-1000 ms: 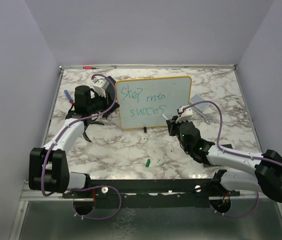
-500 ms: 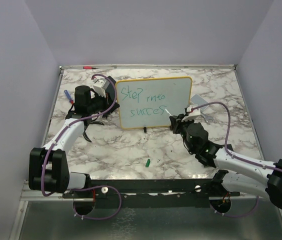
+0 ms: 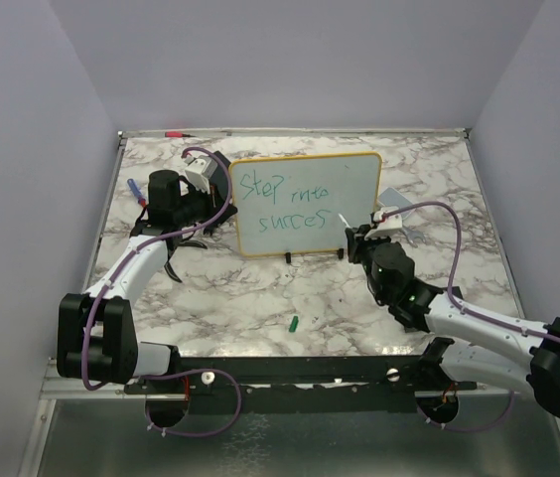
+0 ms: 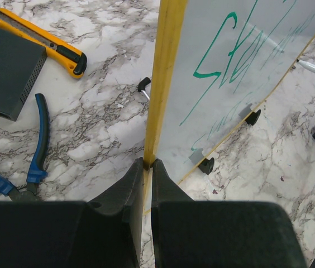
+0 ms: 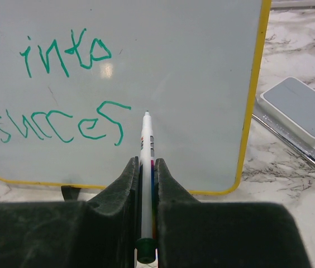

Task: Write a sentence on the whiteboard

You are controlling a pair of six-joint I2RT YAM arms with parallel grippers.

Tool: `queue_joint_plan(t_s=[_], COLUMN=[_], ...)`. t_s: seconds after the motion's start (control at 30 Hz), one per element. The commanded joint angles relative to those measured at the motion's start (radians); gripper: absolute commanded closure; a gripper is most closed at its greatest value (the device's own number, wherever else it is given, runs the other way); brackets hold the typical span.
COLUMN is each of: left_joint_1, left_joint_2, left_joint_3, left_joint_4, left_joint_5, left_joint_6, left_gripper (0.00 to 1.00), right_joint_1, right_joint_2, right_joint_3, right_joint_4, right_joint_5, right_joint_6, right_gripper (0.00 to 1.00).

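Note:
The whiteboard [image 3: 305,204], white with a yellow-orange frame, stands upright on black feet at mid table. Green writing [image 3: 285,202] on it reads "Step into" above "succes"; the right wrist view shows "into" and "succes" [image 5: 62,125]. My left gripper [image 4: 147,164] is shut on the board's left frame edge [image 4: 163,84]. My right gripper [image 5: 147,164] is shut on a white marker [image 5: 146,167] whose tip points at the board just right of the last letter, close to the surface. In the top view this gripper [image 3: 357,236] is at the board's lower right corner.
A green marker cap [image 3: 293,323] lies on the marble in front. A grey pad [image 5: 305,106] and a wrench [image 5: 291,145] lie right of the board. A yellow utility knife [image 4: 40,39], blue pliers [image 4: 32,162] and a black box [image 4: 4,67] lie to its left.
My right gripper with the marker moved up a little and slightly right. The left arm and the board have not moved.

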Motion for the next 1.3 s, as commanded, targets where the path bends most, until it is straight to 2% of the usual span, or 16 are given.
queue_joint_plan(t_s=[0.0,0.4,0.8,1.07,1.27], left_joint_1=[-0.003,-0.002,-0.002,-0.002,-0.002], left_joint_2=[-0.032,-0.033,-0.033,-0.032,-0.035], left_joint_3=[-0.003,-0.003,-0.003,-0.003,-0.004], left_joint_4=[0.025,0.024,0.025,0.024,0.024], left_joint_5=[-0.002,0.000,-0.001,-0.001,-0.003], left_joint_6=[0.003,0.004,0.005,0.004,0.004], left_gripper=[1.00,1.00,1.00,1.00,1.00], right_joint_1=[-0.011,-0.028,-0.026,-0.026,-0.026], right_joint_2=[0.029,0.106,0.161,0.133,0.107], right_joint_3=[0.009,0.043,0.048,0.021,0.018], right_joint_4=[0.045,0.109,0.059,-0.025,-0.065], right_joint_5=[0.026,-0.006,-0.101,0.027,0.095], right_joint_6=[-0.027,-0.067,-0.043,0.055,0.066], right_gripper=[0.99,1.00,0.99,0.99,0.99])
